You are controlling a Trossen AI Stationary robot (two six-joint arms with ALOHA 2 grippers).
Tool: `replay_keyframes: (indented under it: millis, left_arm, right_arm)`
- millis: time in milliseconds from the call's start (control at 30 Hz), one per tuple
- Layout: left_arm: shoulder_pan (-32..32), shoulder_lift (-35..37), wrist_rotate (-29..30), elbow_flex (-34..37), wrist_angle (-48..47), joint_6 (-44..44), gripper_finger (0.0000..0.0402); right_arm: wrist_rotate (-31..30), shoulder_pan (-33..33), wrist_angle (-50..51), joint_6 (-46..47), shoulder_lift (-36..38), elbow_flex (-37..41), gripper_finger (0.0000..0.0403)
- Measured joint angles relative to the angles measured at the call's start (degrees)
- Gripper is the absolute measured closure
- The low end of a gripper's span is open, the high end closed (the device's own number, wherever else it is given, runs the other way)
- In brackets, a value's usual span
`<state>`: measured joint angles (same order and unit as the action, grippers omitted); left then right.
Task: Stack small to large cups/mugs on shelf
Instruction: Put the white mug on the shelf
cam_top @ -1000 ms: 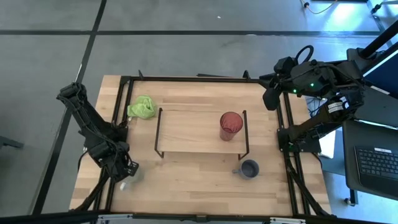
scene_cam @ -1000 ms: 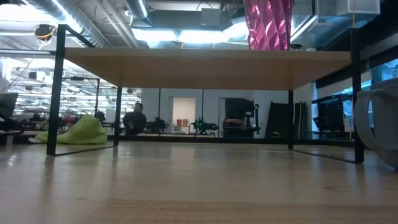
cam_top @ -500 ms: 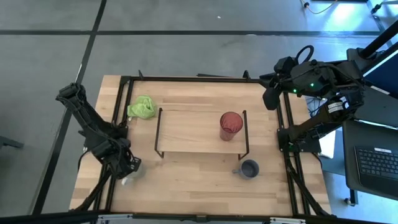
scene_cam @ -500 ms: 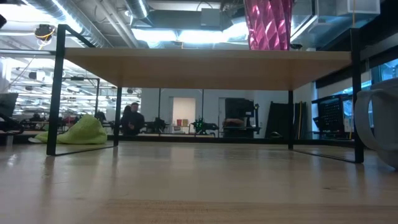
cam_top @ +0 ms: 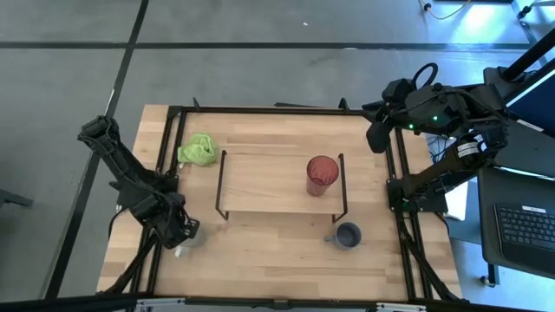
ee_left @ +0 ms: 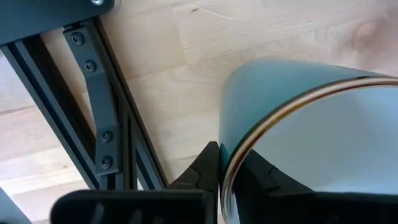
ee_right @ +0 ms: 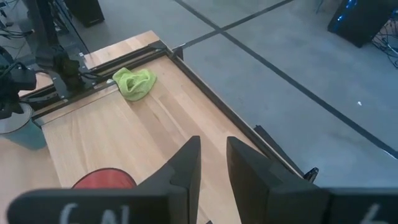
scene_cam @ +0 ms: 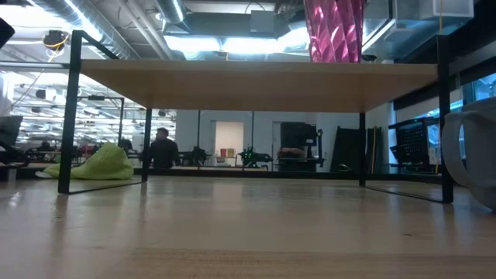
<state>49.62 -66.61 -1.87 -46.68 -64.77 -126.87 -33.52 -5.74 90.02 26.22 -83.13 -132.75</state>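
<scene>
From above, the left gripper (cam_top: 180, 234) was low at the near left corner of the table (cam_top: 260, 251), on the white mug (cam_top: 187, 237), which was mostly hidden under it. Only the left wrist view showed the grasp: one dark finger (ee_left: 208, 163) stood outside the wall of this mug (ee_left: 298, 124) and the other inside the rim, so the gripper was clenched on the mug wall. The right wrist view showed the same mug (ee_right: 22, 127) far away as a pale cup under the left arm.

The red tumbler (cam_top: 322, 175) stood upright on the right part of the shelf (cam_top: 260, 186). The low view showed it (scene_cam: 335, 29) from the side, standing on top of the shelf board (scene_cam: 256, 77). The grey-blue mug (cam_top: 347, 235) stood on the table, near of the shelf's right end. The green lump (cam_top: 198, 149) lay by the far left corner of the shelf.

The right gripper (ee_right: 211, 163) waited above the far right corner of the table, its fingers close together with a narrow gap and holding nothing.
</scene>
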Motion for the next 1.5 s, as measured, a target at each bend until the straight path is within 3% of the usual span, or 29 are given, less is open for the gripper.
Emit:
replay_keyframes:
  millis: [233,667,1500]
  left_arm:
    - [-1.31,0.00,0.01,0.00,0.11,0.04,0.0383]
    - [-1.35,-0.04,0.82,0.00,0.94,0.39,0.0383]
    - [-1.35,0.22,2.27,0.09,1.69,1.19,0.0383]
  right_arm:
    - [-2.10,0.00,0.00,-2.93,-0.11,0.00,0.0324]
    - [2.12,0.00,-1.14,-2.77,-0.11,0.00,0.0324]
    - [2.21,-0.01,-1.57,-2.51,-0.11,0.01,0.0324]
